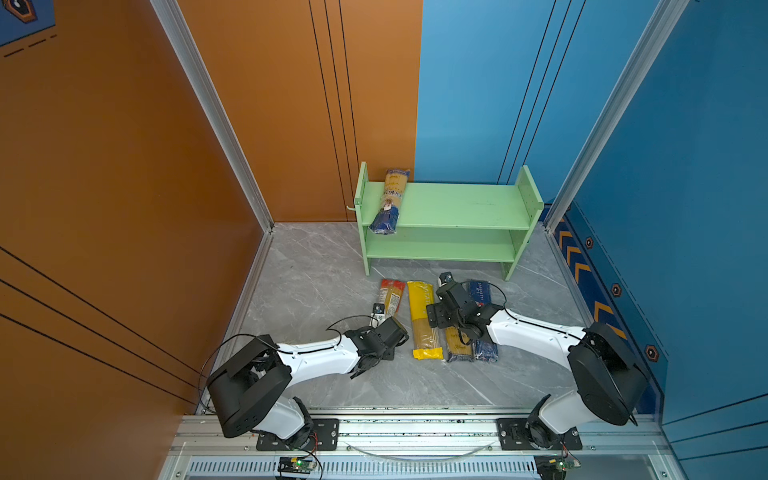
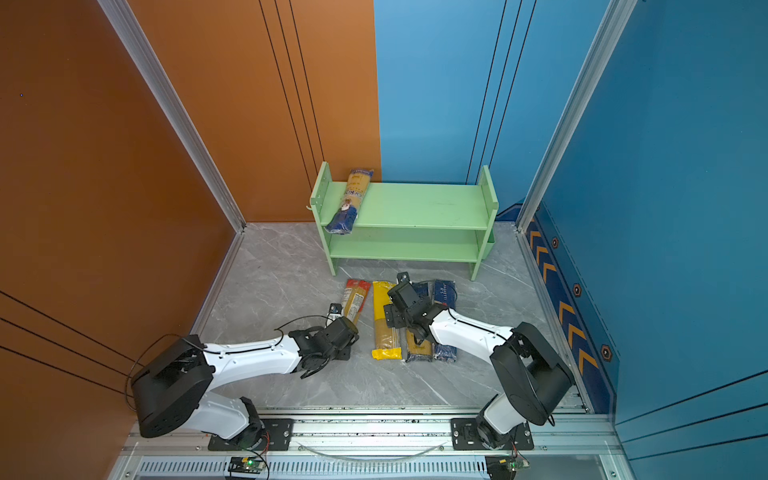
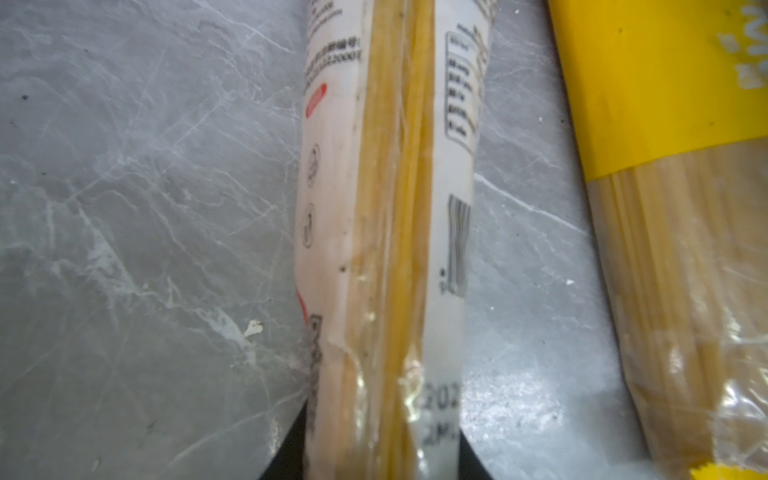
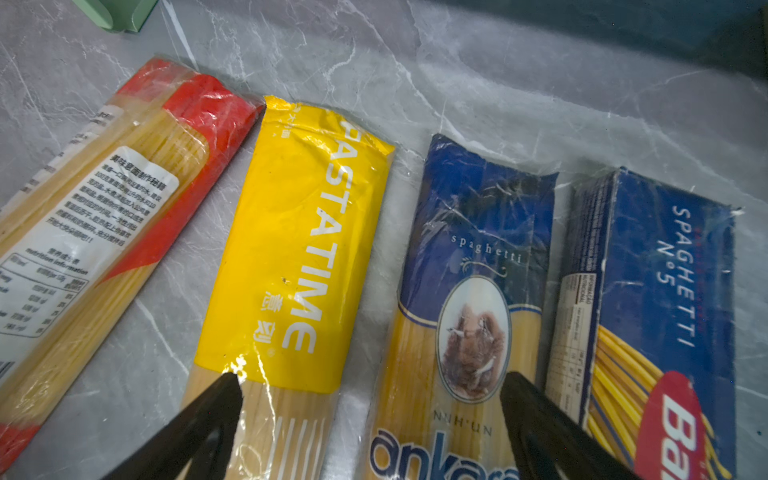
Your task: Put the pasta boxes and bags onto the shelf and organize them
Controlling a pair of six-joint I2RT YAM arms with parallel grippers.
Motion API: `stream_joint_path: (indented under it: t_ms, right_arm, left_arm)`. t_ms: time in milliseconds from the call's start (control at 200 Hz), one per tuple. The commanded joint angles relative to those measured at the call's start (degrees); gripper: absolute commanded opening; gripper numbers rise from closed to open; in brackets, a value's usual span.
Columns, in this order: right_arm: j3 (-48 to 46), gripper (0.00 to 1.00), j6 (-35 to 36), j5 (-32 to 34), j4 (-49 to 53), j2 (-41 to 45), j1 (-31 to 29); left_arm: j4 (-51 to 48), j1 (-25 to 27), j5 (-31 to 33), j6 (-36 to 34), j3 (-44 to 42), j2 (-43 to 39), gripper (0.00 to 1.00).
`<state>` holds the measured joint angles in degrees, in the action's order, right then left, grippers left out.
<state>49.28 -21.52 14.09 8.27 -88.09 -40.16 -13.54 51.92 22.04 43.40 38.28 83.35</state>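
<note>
The light-green shelf (image 1: 457, 199) (image 2: 419, 203) stands at the back, and one blue-and-yellow ankara bag (image 1: 390, 199) (image 2: 351, 195) lies on its top tier at the left end, overhanging the front edge. Four packs lie side by side on the floor in front: a red-ended clear bag (image 1: 390, 297) (image 3: 386, 208), a yellow bag (image 1: 422, 316) (image 4: 299, 249), a second ankara bag (image 4: 469, 291) and a dark blue Barilla pack (image 1: 480, 293) (image 4: 665, 291). My left gripper (image 3: 382, 415) is shut on the red-ended bag's near end. My right gripper (image 4: 374, 382) hangs open over the yellow and ankara bags.
The floor is grey marble (image 1: 316, 282). An orange wall (image 1: 124, 208) closes the left side and a blue wall (image 1: 685, 208) the right. Both arm bases sit on the aluminium rail (image 1: 415, 432) at the front. A shelf foot (image 4: 120, 14) shows in the right wrist view.
</note>
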Motion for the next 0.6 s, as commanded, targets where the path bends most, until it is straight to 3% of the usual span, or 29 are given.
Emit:
stream_joint_path:
  t_ms: [0,405,591]
  right_arm:
    - [-0.5,0.95,-1.07,-0.46,-0.01,0.38,1.31]
    - [-1.85,0.96,-1.75,-2.48,-1.05,2.19,2.18]
    - [-2.9,0.96,-1.86,-7.72,-1.68,3.53,3.86]
  left_arm:
    - [-3.76,0.64,-0.61,0.18,1.54,-2.07,0.0]
    - [-6.16,0.69,0.73,-0.55,3.03,-6.06,0.0]
    - [-6.42,0.64,0.75,-1.12,2.94,-7.09,0.0]
